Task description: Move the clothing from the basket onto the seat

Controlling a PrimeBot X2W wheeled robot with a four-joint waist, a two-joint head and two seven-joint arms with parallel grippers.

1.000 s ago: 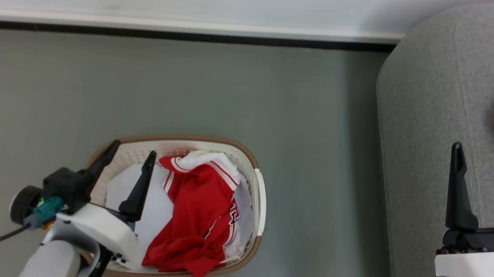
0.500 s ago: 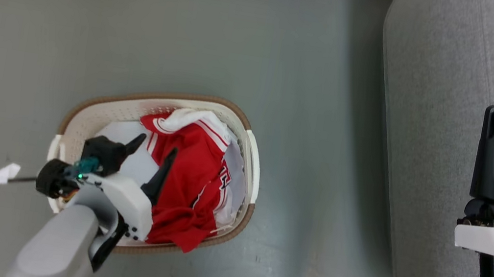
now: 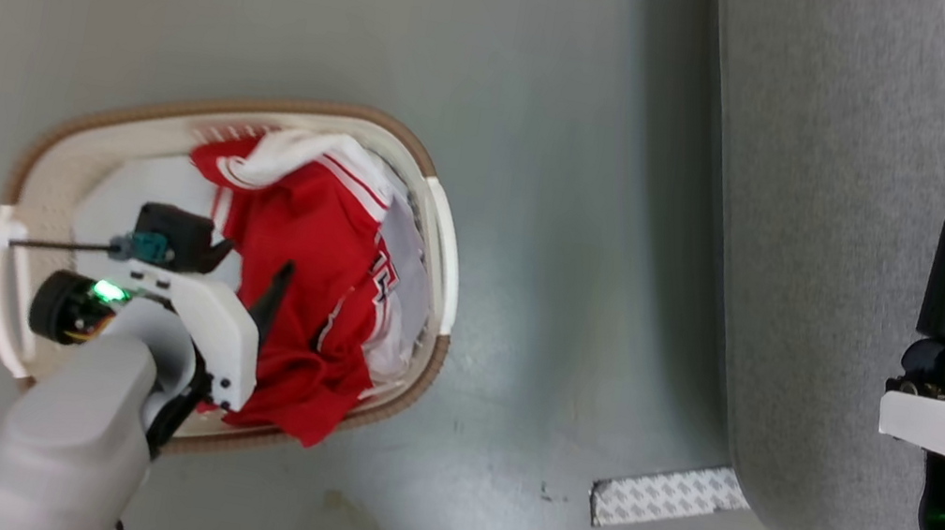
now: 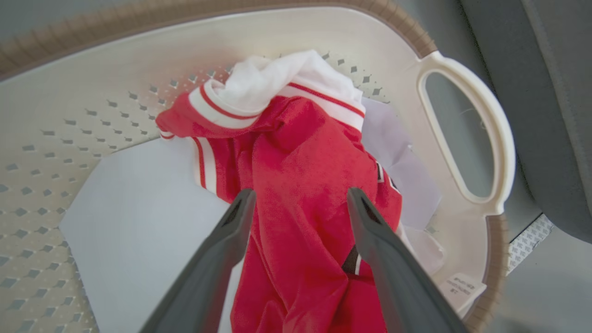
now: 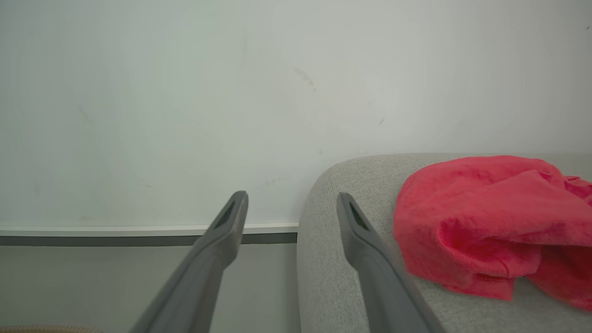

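The jersey [image 4: 296,152] lies crumpled in the basket [image 3: 205,98], on the side nearer to the seat [image 3: 796,259]. It partly covers a flat pale pad [image 4: 138,222]. Its white collar and striped trim are bunched against the far wall, and the red body runs down toward the near rim. A plain red garment [image 5: 485,217] is already on the seat, so the jersey seems to be the last piece to move.

The left gripper [image 4: 300,193] hangs inside the basket over the jersey. Its two fingers are wide apart, one on each side of a raised red fold. Whether the tips touch the cloth cannot be told. The right gripper [image 5: 290,196] is also spread wide and holds nothing. It hovers over the edge of the seat, near the red garment.

The jersey looks light, soft and limp, with no shape of its own. When lifted it will probably hang down long and swing. The best place to hold it seems to be the thick fold in the middle of the red body, not the thin trim or an edge. More cloth between the fingers should slip less. The fingers should not go too deep, or they may also pinch the pad. A high lift would keep the hem from catching on the rim.
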